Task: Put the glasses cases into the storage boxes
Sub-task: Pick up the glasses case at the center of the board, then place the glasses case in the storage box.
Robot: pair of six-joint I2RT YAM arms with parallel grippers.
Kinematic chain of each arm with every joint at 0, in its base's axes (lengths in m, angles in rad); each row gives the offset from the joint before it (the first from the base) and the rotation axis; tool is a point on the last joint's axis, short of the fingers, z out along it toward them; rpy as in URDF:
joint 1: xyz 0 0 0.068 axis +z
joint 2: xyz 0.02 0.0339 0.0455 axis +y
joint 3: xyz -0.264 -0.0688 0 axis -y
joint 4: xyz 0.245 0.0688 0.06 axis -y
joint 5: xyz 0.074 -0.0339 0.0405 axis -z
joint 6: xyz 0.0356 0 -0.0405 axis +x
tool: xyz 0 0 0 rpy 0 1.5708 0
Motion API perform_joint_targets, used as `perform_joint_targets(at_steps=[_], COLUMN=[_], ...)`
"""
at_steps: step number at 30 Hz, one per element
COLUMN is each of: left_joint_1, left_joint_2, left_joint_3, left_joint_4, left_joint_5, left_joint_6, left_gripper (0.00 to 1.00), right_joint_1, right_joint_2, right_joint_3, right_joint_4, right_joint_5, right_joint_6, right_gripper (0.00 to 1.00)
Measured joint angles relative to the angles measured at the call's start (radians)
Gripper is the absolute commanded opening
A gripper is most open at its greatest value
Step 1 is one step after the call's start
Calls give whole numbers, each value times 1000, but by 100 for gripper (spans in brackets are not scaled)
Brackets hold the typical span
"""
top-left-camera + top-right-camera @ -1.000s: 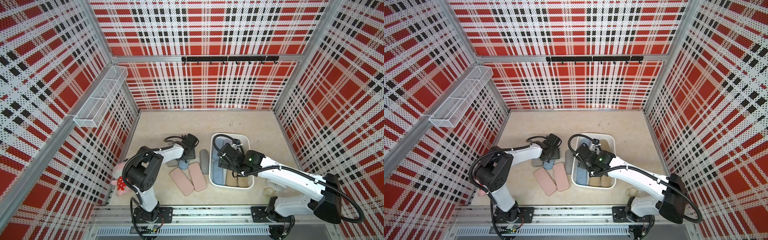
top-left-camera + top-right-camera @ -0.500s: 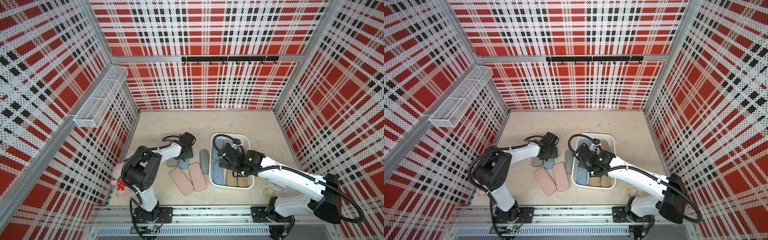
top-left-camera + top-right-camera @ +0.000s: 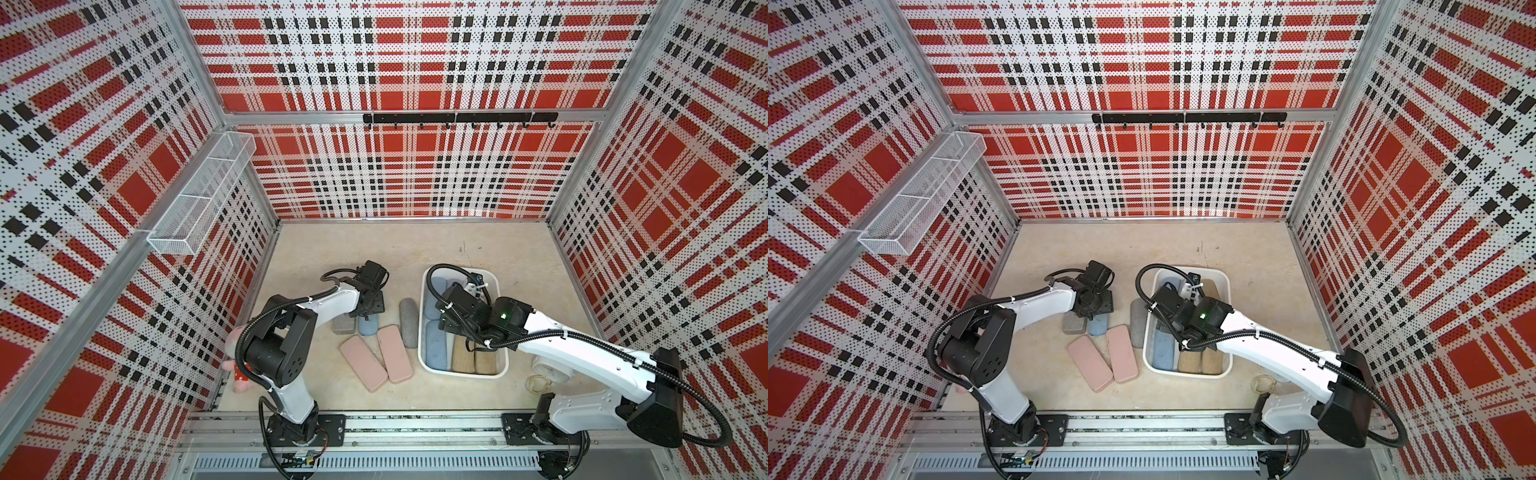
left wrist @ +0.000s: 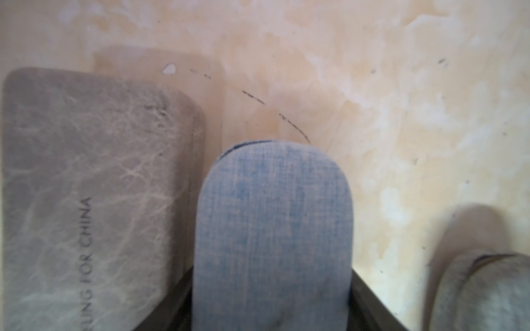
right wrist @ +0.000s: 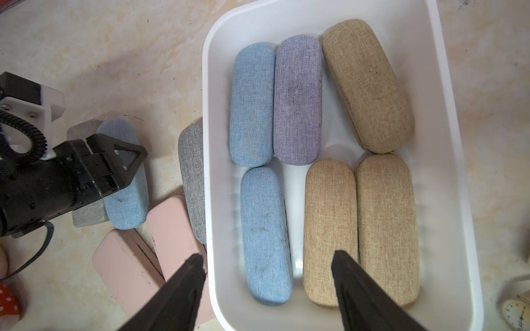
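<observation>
In a top view the left end effector (image 3: 368, 316) sits on a blue case (image 3: 368, 329) on the worktop (image 3: 374, 249), near the tray (image 3: 461, 374). The left wrist view shows it pinching that blue case (image 4: 272, 229) across its narrow width — a light, stiff shell in grippy fabric, I'd judge. In the right wrist view the right end effector (image 5: 268, 256) hangs spread and empty above the tray (image 5: 208, 143).

My left gripper (image 4: 272, 311) has edged slightly leftward, and its jaws have closed onto the blue case (image 4: 272, 217). On my right gripper (image 5: 268, 256) the jaws have drawn in a touch.
</observation>
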Motion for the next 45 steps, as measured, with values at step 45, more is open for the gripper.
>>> perform_joint_targets(at_steps=[45], left_joint_1=[-336], left_joint_2=[486], left_joint_3=[826], left_joint_4=[-159], left_joint_5=[68], left_joint_6=[-54], left_gripper=[53], right_joint_1=[-106], right_joint_2=[-334], right_joint_3=[-139], right_joint_4=[-224], right_joint_5=[82], right_joint_6=[133], right_gripper=[74])
